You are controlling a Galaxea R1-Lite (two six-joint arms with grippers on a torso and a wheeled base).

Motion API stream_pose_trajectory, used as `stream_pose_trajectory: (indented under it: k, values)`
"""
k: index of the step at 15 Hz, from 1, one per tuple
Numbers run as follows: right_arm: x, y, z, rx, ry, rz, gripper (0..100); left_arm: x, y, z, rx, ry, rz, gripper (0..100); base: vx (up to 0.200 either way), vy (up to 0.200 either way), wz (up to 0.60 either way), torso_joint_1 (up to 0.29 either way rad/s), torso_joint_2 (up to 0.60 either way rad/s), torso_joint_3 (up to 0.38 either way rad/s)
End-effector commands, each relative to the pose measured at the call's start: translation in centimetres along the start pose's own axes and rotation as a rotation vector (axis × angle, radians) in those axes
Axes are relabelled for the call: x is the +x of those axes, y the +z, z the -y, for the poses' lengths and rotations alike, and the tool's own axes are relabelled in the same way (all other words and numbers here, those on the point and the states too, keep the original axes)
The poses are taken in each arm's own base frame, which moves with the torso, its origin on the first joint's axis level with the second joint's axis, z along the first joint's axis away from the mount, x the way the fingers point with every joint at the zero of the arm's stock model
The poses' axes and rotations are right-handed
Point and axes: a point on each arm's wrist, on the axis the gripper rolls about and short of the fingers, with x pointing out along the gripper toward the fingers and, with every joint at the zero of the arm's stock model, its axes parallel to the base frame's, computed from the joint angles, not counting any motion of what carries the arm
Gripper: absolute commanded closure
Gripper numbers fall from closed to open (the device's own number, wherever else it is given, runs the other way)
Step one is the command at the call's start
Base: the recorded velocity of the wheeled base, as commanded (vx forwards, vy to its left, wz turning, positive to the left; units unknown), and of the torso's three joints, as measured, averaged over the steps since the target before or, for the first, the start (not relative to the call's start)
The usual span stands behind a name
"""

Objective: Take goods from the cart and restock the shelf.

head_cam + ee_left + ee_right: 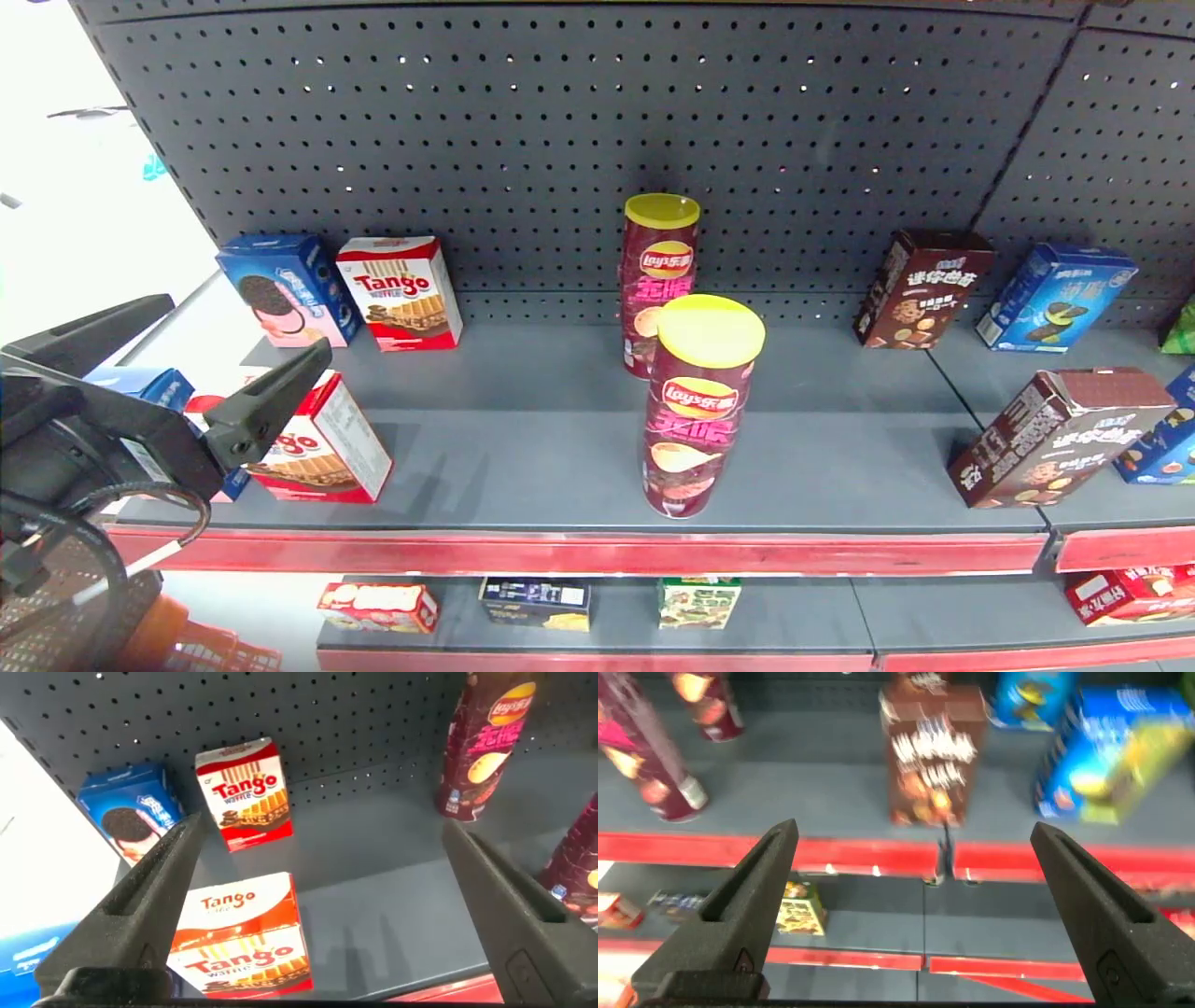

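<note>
From my station I make out red lettering on the two wafer boxes (400, 291), a round logo over pink characters on both crisp cans (700, 406), and white characters on the brown biscuit boxes (920, 289).

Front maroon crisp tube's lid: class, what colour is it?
Yellow; the round plastic lid shows best in the head view.

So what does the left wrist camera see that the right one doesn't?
Left wrist only: the back wafer box, the front wafer box, a blue cookie box and the open left gripper. Right wrist only: a brown box, a blue-and-green box, a green box on the lower shelf and the open right gripper. Shared: back chip can, front chip can, grey shelf.
</note>
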Motion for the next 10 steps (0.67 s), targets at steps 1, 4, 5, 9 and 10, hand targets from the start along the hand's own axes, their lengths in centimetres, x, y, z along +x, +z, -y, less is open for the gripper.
stream_pose_trajectory:
  k: [1,4,5,9,10]
  values:
    - [7.6,4.5,-0.6,-0.065,0.18,-0.192,0,0.0,-0.3,0.1,0.003,0.001,-0.014,0,0.0,0.0,0.0,0.0,0.0,0.0]
    - [13.4,6.0,-4.1,-0.109,0.398,-0.264,0,-0.1,-0.7,0.1,0.001,-0.001,-0.024,0,0.0,0.0,0.0,0.0,0.0,0.0]
    - [14.7,6.7,-5.1,-0.114,0.438,-0.266,0,-0.1,-0.8,0.1,0.002,-0.001,-0.028,0,0.0,0.0,0.0,0.0,0.0,0.0]
    - [18.7,8.5,-8.3,-0.128,0.524,-0.27,0,-0.2,-1.1,0.1,0.006,-0.002,-0.039,0,0.0,0.0,0.0,0.0,0.0,0.0]
    - [19.1,8.2,-8.7,-0.132,0.533,-0.284,0,-0.2,-1.1,0.1,0.006,-0.002,-0.039,0,0.0,0.0,0.0,0.0,0.0,0.0]
